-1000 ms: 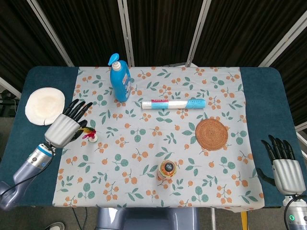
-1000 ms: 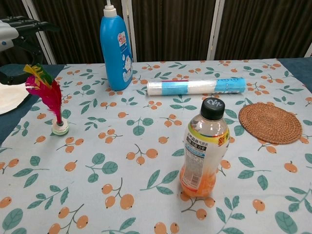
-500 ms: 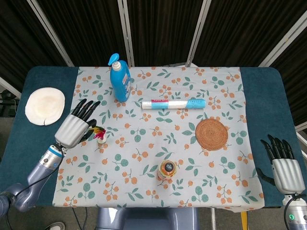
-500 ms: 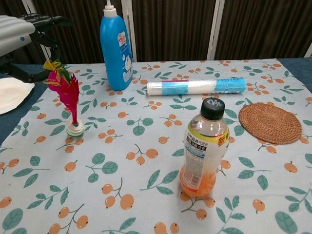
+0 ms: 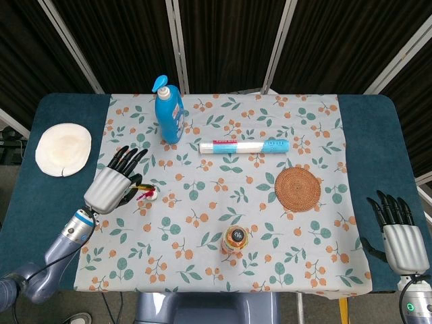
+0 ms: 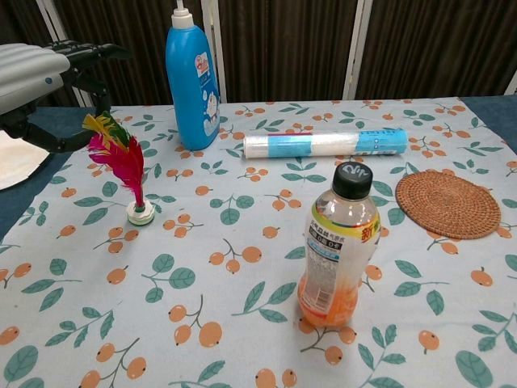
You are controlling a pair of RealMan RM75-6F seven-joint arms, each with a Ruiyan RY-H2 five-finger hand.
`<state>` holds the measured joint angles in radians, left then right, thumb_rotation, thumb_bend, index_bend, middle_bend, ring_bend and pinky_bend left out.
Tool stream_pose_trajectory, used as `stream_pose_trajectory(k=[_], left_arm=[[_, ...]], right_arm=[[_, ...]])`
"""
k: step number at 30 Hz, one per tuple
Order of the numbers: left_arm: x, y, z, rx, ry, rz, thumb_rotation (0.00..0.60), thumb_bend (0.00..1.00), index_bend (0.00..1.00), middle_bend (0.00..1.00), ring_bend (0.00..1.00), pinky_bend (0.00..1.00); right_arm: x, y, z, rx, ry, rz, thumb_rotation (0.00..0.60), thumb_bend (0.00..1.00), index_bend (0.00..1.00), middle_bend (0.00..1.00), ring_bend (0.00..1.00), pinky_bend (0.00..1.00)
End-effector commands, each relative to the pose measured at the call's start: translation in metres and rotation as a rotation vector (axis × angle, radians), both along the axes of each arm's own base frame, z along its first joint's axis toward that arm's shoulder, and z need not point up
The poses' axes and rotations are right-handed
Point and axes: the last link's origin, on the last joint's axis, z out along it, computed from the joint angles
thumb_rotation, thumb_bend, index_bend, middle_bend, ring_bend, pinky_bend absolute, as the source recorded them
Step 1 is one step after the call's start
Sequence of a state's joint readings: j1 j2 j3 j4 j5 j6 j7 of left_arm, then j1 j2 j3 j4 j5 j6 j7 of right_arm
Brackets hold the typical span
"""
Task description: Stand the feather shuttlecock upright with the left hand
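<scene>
The feather shuttlecock [image 6: 121,158] has magenta feathers with yellow-green tips and a white round base [image 6: 141,214]. It stands nearly upright on the floral cloth, leaning slightly left. My left hand [image 6: 32,73] is above and left of it and holds the feather tips between thumb and fingers. In the head view the shuttlecock [image 5: 145,194] lies just right of my left hand [image 5: 111,187]. My right hand [image 5: 398,233] hovers above the table's front right corner, fingers spread, holding nothing.
A blue pump bottle [image 6: 191,81] stands behind the shuttlecock. A rolled blue-and-white tube [image 6: 323,144] lies mid-table, with a woven coaster [image 6: 448,204] to the right. An orange drink bottle [image 6: 338,250] stands near the front. A white round pad [image 5: 63,149] sits far left.
My left hand has moved right across the cloth with the shuttlecock, which stays upright on its base. The right hand has not moved.
</scene>
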<state>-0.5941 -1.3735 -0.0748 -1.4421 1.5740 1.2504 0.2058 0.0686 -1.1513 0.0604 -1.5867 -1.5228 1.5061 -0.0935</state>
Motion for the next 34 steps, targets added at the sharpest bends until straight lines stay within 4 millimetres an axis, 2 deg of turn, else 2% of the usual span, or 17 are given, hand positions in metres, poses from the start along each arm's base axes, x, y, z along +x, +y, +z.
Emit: stream_pose_trajectory(k=[1, 4, 7, 11, 15, 18, 25, 34], left_arm=[[-0.003, -0.001, 0.003, -0.002, 0.001, 0.012, 0.600, 0.32, 0.36, 0.00, 0.00, 0.00], [-0.005, -0.001, 0.008, 0.007, -0.006, 0.022, 0.600, 0.21, 0.19, 0.00, 0.00, 0.00], [-0.004, -0.001, 0.015, 0.016, -0.054, 0.037, 0.600, 0.19, 0.12, 0.00, 0.00, 0.00], [-0.002, -0.004, 0.029, 0.034, -0.101, 0.049, 0.600, 0.19, 0.13, 0.00, 0.00, 0.00], [-0.010, -0.017, 0.048, 0.089, -0.075, 0.045, 0.600, 0.19, 0.15, 0.00, 0.00, 0.00], [-0.025, -0.038, 0.062, 0.133, -0.043, 0.071, 0.600, 0.19, 0.15, 0.00, 0.00, 0.00], [-0.070, -0.087, 0.080, 0.178, 0.062, 0.205, 0.600, 0.18, 0.12, 0.00, 0.00, 0.00], [-0.107, -0.125, 0.096, 0.256, 0.082, 0.305, 0.600, 0.18, 0.09, 0.00, 0.00, 0.00]], right_arm=[[0.000, 0.000, 0.000, -0.001, 0.000, -0.002, 0.600, 0.15, 0.12, 0.00, 0.00, 0.00], [0.000, 0.000, 0.000, -0.003, -0.001, -0.004, 0.600, 0.15, 0.12, 0.00, 0.00, 0.00], [0.000, -0.001, 0.000, -0.003, -0.001, -0.005, 0.600, 0.15, 0.12, 0.00, 0.00, 0.00], [-0.001, -0.001, 0.000, -0.003, -0.001, -0.006, 0.600, 0.15, 0.12, 0.00, 0.00, 0.00], [-0.001, -0.001, 0.000, -0.002, -0.001, -0.007, 0.600, 0.15, 0.12, 0.00, 0.00, 0.00], [-0.001, -0.001, 0.000, -0.001, 0.000, -0.008, 0.600, 0.15, 0.12, 0.00, 0.00, 0.00], [0.000, -0.001, -0.001, 0.002, 0.008, -0.006, 0.600, 0.15, 0.12, 0.00, 0.00, 0.00], [0.000, -0.002, -0.003, 0.008, 0.014, -0.006, 0.600, 0.15, 0.12, 0.00, 0.00, 0.00]])
